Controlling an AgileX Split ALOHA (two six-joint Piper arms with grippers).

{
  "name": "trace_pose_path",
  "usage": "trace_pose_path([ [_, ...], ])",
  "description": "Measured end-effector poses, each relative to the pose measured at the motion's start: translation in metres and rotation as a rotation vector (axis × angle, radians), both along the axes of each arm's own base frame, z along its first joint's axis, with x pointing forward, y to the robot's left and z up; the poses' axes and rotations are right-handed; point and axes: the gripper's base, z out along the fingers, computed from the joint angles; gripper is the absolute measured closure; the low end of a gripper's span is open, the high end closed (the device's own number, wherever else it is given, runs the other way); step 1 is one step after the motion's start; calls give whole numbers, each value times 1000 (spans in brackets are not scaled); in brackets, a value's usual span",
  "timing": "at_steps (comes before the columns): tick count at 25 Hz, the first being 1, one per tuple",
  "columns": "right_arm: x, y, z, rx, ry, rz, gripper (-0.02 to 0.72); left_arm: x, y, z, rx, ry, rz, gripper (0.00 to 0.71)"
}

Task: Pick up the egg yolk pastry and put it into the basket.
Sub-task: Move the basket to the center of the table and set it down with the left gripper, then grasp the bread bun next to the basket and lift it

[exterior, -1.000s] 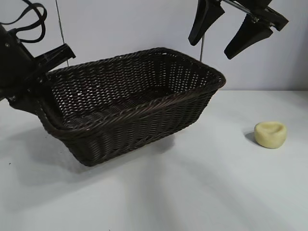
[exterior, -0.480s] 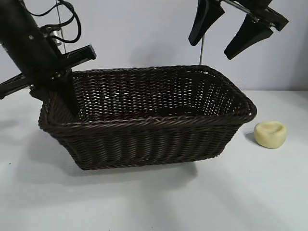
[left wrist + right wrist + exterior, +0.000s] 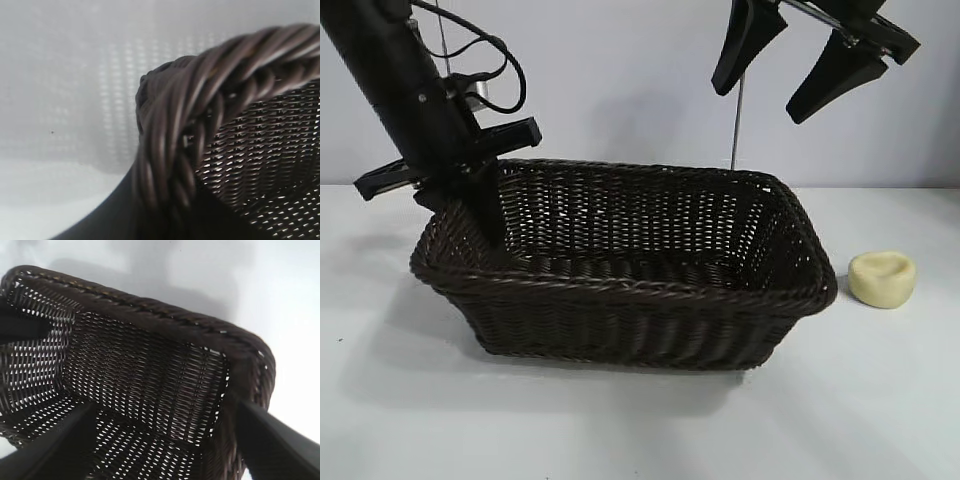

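The dark brown wicker basket [image 3: 620, 288] is held slightly tilted, its left end just above the white table, left of centre. My left gripper [image 3: 460, 205] is shut on the braided rim at the basket's left end, with one finger inside the basket and one outside; the rim fills the left wrist view [image 3: 200, 100]. The pale yellow egg yolk pastry [image 3: 882, 278] lies on the table just right of the basket, apart from it. My right gripper [image 3: 763, 100] hangs open and empty high above the basket's right end. Its wrist view looks down into the basket [image 3: 150, 310] between its spread fingers [image 3: 50, 450].
The white table [image 3: 620, 430] runs in front of the basket and around the pastry. A plain grey wall stands behind. A thin vertical rod [image 3: 736, 120] rises behind the basket's far right corner.
The left arm has swung the basket from a tilted, raised pose down nearly to the table, with its right end now nearer the pastry. The right gripper and pastry have not moved.
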Motion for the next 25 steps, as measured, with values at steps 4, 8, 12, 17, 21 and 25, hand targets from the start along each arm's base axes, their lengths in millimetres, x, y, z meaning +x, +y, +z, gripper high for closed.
trace_pose_path([
  [4,0,0,0,0,0,0,145,1,0,-2,-2,-9,6,583],
  [8,0,0,0,0,0,0,145,2,-2,-1,-17,-8,15,399],
  [12,0,0,0,0,0,0,145,2,-2,0,-15,-5,11,205],
  [17,0,0,0,0,0,0,145,-2,0,1,5,23,-13,154],
  [21,0,0,0,-1,5,2,145,-6,2,15,6,13,-26,149],
  [25,-1,0,0,-3,14,6,145,-11,4,39,10,-24,-41,149],
])
